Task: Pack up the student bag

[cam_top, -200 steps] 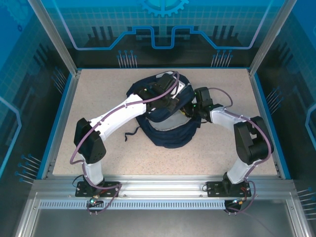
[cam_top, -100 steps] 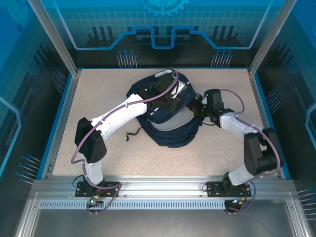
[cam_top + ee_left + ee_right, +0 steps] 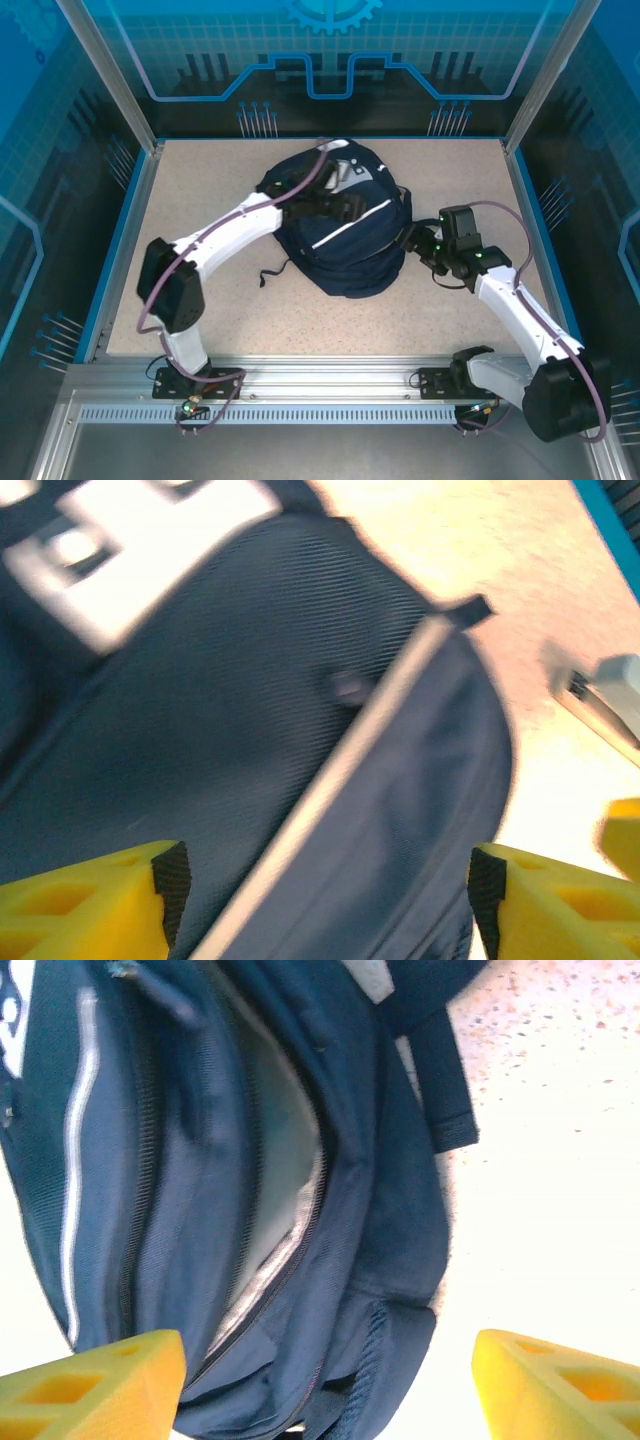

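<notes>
Both grippers hold nothing, fingers spread: left gripper (image 3: 328,876) above the bag (image 3: 340,250), right gripper (image 3: 330,1358) facing its open side.

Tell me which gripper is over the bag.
The left gripper, squarely over the bag; the right gripper only reaches its right edge.

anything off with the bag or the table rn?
Nothing spilled or damaged. The student bag lies slumped on the table, and its main opening gapes on the side facing the right gripper, with pale lining showing. A black strap trails loose onto the table at the bag's near-left edge.
</notes>
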Controlling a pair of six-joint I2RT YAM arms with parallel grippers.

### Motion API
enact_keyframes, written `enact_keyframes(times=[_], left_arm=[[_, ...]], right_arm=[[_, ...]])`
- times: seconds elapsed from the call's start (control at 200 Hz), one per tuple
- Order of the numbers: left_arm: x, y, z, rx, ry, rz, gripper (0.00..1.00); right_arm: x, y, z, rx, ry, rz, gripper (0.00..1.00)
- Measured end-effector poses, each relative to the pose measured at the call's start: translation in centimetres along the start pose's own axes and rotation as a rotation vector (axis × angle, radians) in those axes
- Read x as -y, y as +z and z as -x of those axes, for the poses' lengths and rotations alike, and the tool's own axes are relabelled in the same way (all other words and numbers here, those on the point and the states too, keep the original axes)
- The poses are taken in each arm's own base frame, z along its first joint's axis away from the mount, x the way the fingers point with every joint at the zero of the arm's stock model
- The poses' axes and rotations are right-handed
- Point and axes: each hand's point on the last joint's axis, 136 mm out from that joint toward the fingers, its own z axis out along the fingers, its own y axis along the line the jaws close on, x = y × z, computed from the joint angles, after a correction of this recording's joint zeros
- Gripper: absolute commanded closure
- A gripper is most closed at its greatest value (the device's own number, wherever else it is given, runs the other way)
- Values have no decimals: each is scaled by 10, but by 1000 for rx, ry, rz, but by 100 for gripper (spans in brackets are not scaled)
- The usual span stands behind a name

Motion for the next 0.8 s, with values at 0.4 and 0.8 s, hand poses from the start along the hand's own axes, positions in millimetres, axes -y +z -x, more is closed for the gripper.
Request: enact_keyframes(times=[0.4, 0.8], left_arm=[[-144, 1, -72, -17, -667, 57, 35], [-155, 36, -63, 37, -813, -84, 58]], right_arm=[[-68, 19, -43, -121, -267, 22, 12], [-86, 28, -63, -171, -324, 33, 12]])
